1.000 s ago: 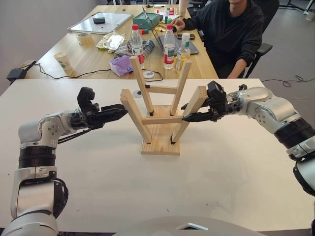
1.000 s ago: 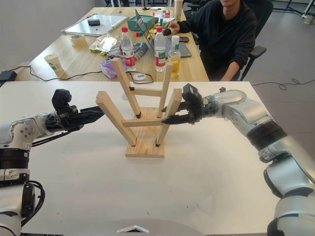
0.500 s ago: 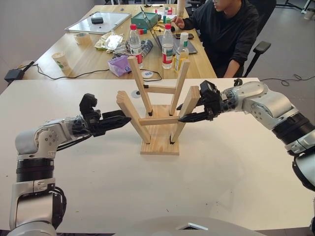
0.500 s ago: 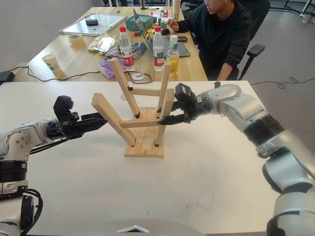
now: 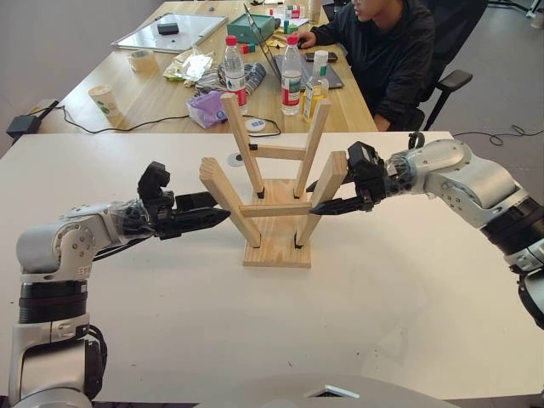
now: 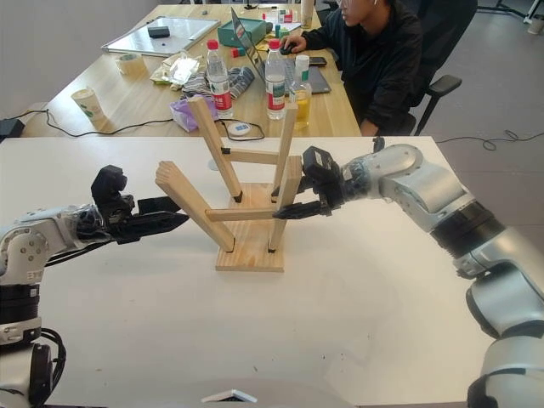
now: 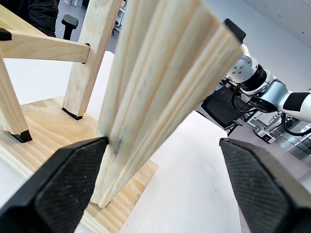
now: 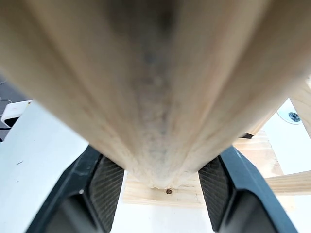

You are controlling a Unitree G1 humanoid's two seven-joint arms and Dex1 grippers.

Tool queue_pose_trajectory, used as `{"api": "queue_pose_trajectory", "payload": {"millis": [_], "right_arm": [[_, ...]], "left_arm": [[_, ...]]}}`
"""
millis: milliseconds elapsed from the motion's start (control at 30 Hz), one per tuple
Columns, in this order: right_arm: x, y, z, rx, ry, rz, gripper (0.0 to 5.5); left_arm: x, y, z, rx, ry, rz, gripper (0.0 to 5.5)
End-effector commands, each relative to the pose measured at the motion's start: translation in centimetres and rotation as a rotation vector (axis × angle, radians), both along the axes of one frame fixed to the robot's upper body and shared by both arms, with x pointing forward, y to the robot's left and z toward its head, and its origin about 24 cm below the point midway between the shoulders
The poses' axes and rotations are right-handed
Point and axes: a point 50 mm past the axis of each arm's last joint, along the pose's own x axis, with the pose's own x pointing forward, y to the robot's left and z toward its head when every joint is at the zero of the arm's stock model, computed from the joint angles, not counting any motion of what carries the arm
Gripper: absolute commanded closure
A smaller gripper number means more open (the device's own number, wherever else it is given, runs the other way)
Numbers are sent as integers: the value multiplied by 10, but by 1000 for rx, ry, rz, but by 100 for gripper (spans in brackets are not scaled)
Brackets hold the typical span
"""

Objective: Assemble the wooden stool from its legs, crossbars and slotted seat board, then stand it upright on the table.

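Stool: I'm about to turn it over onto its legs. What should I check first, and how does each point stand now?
1. Seat board flat on the table: ok.
2. Four legs standing in the board: ok, though the near left leg leans outward.
3. Far crossbar and near crossbar joined to the legs: ok.
4. Right gripper clamped on the near right leg: ok, pads on both sides.
5. Left gripper clamped on the near left leg: not ok, open, one finger touching, the other apart.
6. Leg joints tight enough for turning: cannot tell.
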Motion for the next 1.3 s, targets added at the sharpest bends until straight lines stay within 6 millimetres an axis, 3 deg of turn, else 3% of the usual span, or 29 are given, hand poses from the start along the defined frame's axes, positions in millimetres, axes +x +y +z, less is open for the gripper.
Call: {"api": "queue_pose_trajectory", "payload": {"millis": [33,100,300,500,767,800,1167,1300], "right_arm": [[-95,-24,-180,-749,238,-106,345],[-98,-23,-183,-695,255,-177,345],[-77,-18,-155,-500,182,-308,345],[-65,-21,-130,-430,182,-256,345],[-62,-23,-118,-342,240,-267,345],[-61,-23,-117,-340,238,-269,308],[-55,-23,-106,-340,221,-286,138],[-53,-23,-95,-331,174,-286,66]], "left_arm": [[-36,-64,32,-81,-123,-485,126],[-37,-63,32,-82,-118,-487,126],[-29,-55,32,-61,-128,-429,126],[-27,-56,33,-64,-138,-410,126],[-27,-56,35,-69,-146,-391,126],[-27,-56,35,-69,-147,-389,126],[-27,-54,34,-79,-137,-370,126],[-19,-36,22,-32,-97,-297,126]]}}
